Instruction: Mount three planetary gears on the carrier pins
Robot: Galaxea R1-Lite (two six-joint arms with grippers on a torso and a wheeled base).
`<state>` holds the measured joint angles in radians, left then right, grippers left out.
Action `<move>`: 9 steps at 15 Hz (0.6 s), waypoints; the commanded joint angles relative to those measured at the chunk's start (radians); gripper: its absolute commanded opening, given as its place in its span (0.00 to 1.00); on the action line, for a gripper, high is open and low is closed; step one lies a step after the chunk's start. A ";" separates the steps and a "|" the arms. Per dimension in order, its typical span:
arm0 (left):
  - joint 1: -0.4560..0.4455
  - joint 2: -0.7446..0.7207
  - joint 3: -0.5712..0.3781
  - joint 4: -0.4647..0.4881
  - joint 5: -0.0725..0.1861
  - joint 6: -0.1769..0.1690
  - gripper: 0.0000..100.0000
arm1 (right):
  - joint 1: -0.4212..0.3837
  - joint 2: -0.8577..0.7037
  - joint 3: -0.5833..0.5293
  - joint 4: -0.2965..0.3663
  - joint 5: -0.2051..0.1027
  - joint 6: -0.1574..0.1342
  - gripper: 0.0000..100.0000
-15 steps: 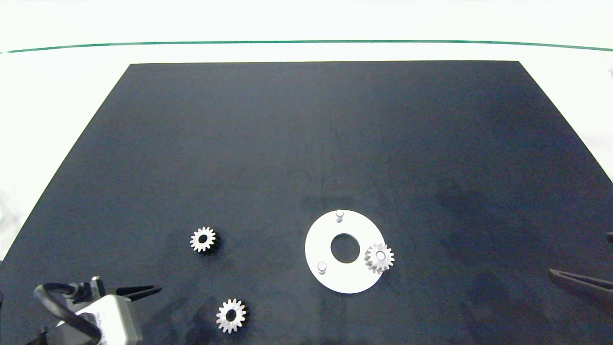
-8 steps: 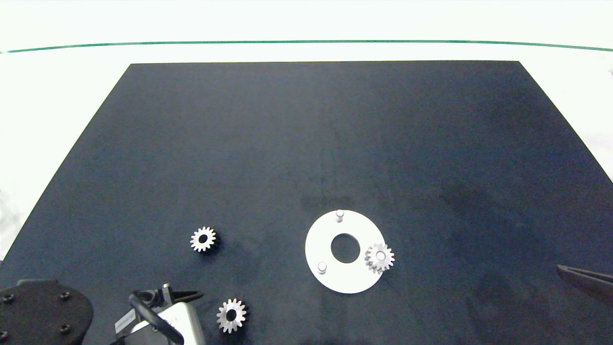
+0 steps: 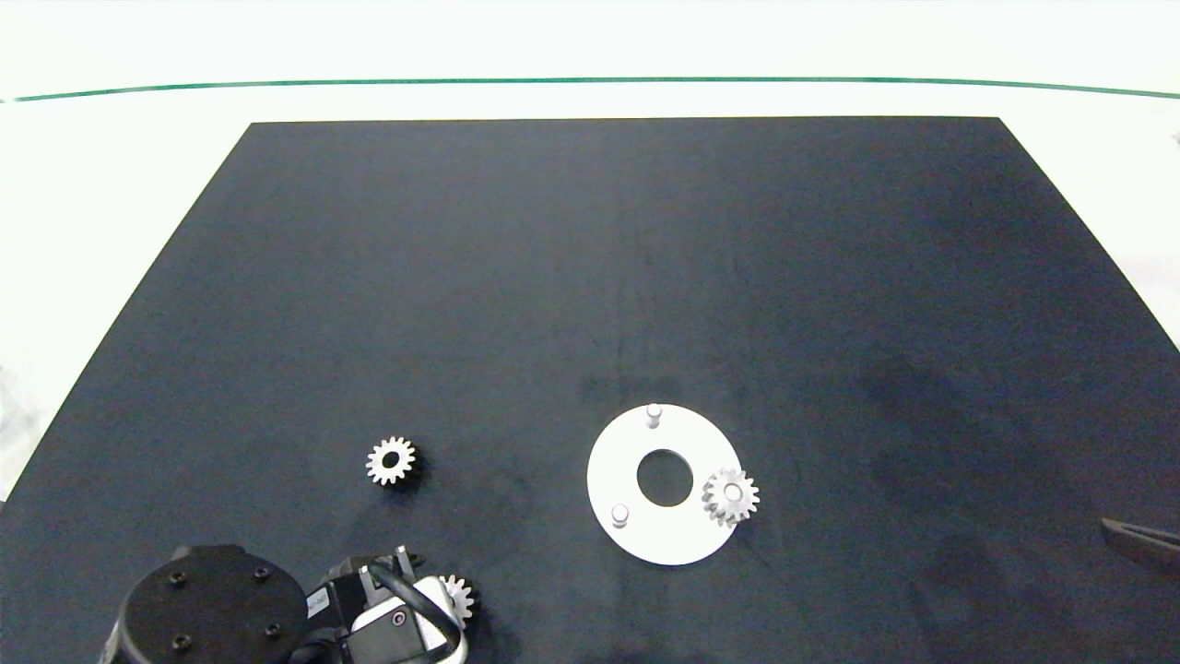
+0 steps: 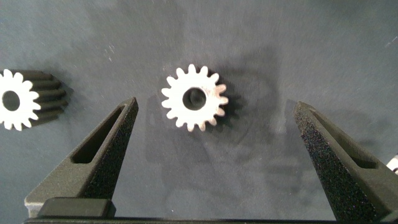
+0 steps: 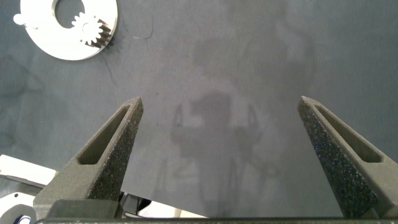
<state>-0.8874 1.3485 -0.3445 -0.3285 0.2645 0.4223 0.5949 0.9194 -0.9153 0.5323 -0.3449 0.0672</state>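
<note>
The white carrier disc (image 3: 636,535) lies on the dark mat, right of centre and near the front. Two carrier pins (image 3: 654,413) (image 3: 619,512) stand bare. One planetary gear (image 3: 731,496) sits on the third pin at the disc's right rim. A second gear (image 3: 391,460) lies loose to the left. A third gear (image 4: 194,98) lies flat at the mat's front, half hidden under my left wrist in the head view (image 3: 458,596). My left gripper (image 4: 216,106) hangs open above it, one finger on each side, not touching. My right gripper (image 5: 221,99) is open and holds nothing.
The dark mat (image 3: 627,277) covers most of the white table (image 3: 111,184). Only a finger (image 3: 1140,539) of the right gripper shows at the head view's right edge. In the right wrist view the disc (image 5: 43,38) with its gear (image 5: 93,30) lies far off.
My left arm has moved right along the mat's front edge until its gripper is over the nearest gear. The right gripper has drawn back towards the right edge.
</note>
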 commanded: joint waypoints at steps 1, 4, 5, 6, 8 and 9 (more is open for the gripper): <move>0.004 0.020 -0.010 -0.015 0.006 0.001 1.00 | 0.002 -0.007 0.006 0.003 -0.002 0.002 1.00; 0.005 0.041 -0.011 -0.034 0.007 0.001 1.00 | 0.002 -0.010 0.010 0.003 -0.002 0.003 1.00; 0.005 0.064 -0.014 -0.052 0.007 0.000 1.00 | 0.000 -0.010 0.012 0.003 -0.002 0.003 1.00; 0.007 0.075 -0.016 -0.064 0.007 0.000 1.00 | 0.002 -0.010 0.015 0.003 -0.002 0.003 1.00; 0.007 0.093 -0.018 -0.081 0.007 0.000 1.00 | 0.002 -0.011 0.019 0.003 -0.002 0.005 1.00; 0.007 0.096 -0.018 -0.083 0.012 0.000 1.00 | 0.002 -0.013 0.021 0.003 0.000 0.005 1.00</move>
<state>-0.8809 1.4313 -0.3611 -0.4083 0.2745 0.4194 0.5964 0.9068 -0.8953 0.5323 -0.3443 0.0715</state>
